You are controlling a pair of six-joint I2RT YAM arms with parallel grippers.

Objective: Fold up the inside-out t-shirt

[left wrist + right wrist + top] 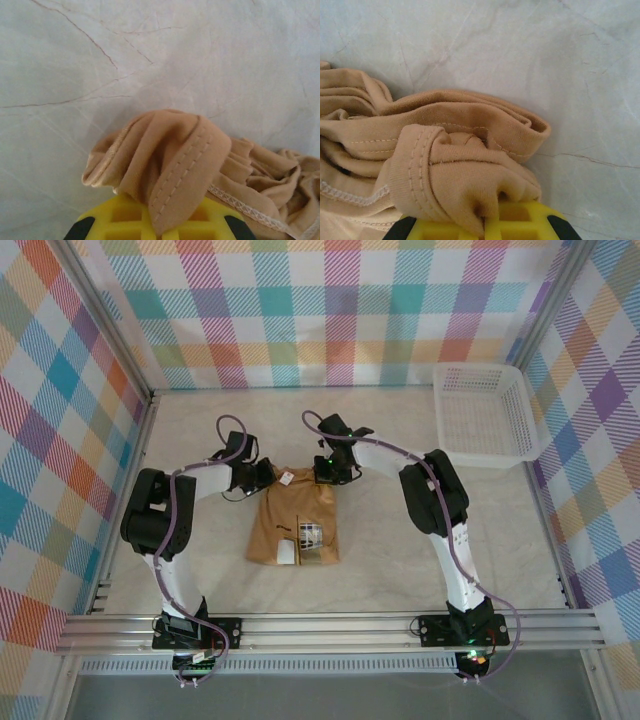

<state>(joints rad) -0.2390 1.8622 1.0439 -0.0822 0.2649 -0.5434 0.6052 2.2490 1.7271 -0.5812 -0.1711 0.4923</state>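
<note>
Overhead, left to right: the left gripper [262, 476] and right gripper [325, 472] meet the far corners of the tan t-shirt [295, 525]. It lies as a nearly square panel mid-table [420, 550], with a white basket [480, 415] at far right. The wrist views add detail: the left yellow fingers [115, 220] are clamped on a double-stitched hem fold, and the right fingers [520, 220] are pinching bunched, stitched cloth.

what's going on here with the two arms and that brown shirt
Two robot arms are gripping a tan t-shirt on the table. The shirt lies as a nearly square panel with its printed patch facing up. The left gripper and right gripper each pinch bunched cloth at the shirt's far edge. A white basket sits apart at the far right.
</note>
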